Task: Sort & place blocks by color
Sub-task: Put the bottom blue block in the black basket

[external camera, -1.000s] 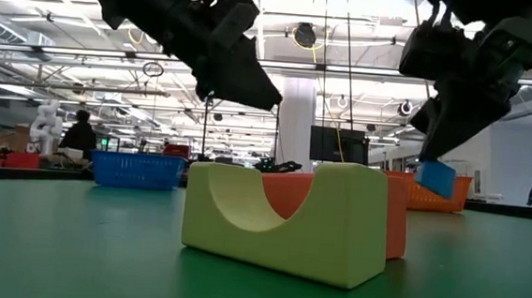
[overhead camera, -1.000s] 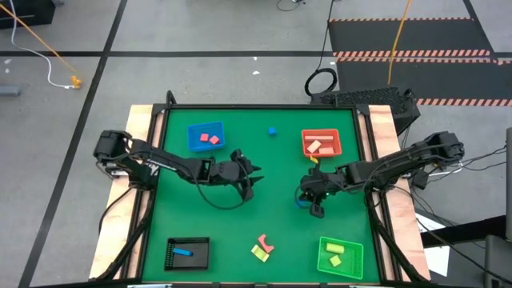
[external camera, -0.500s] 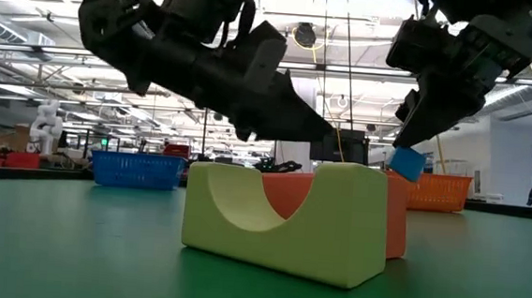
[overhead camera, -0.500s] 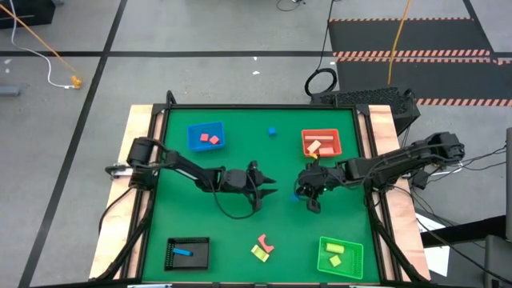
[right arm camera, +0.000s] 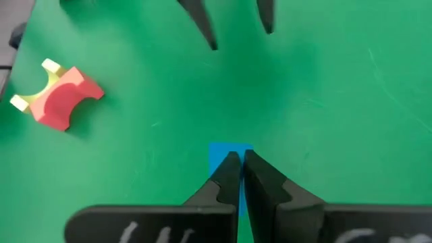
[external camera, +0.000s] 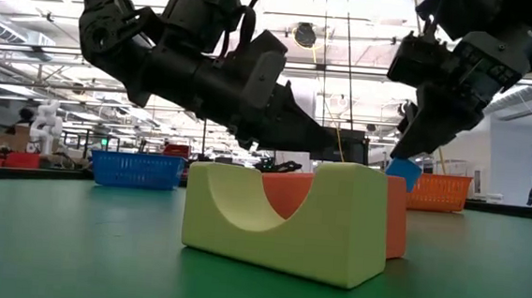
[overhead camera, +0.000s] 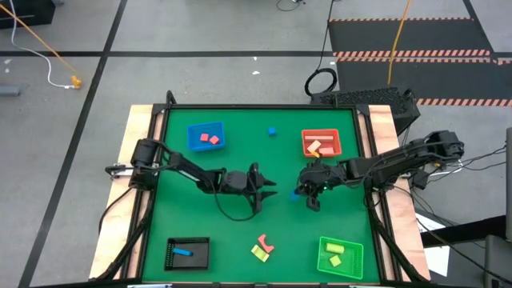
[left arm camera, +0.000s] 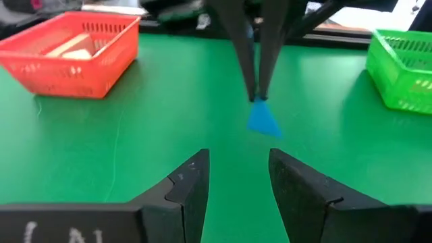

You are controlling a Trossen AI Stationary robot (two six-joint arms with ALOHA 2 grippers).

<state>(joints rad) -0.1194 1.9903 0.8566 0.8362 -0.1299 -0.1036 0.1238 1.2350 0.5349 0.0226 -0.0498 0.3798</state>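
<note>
- right gripper sits mid-frame in the high view, fingers pinched tight on a small blue block, held just off the green table.
- left gripper is right next to it, pointing straight at that block, fingers parted and grasping nothing.
- Looks like a handover to me: the block lies dead ahead of the left fingers, between the 2 tips.

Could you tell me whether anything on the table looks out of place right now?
Yes: the blue tray holds two red blocks, and the red tray holds cream-tan blocks, so colours are mismatched. The right end effector grips a blue block by a thin edge.
</note>
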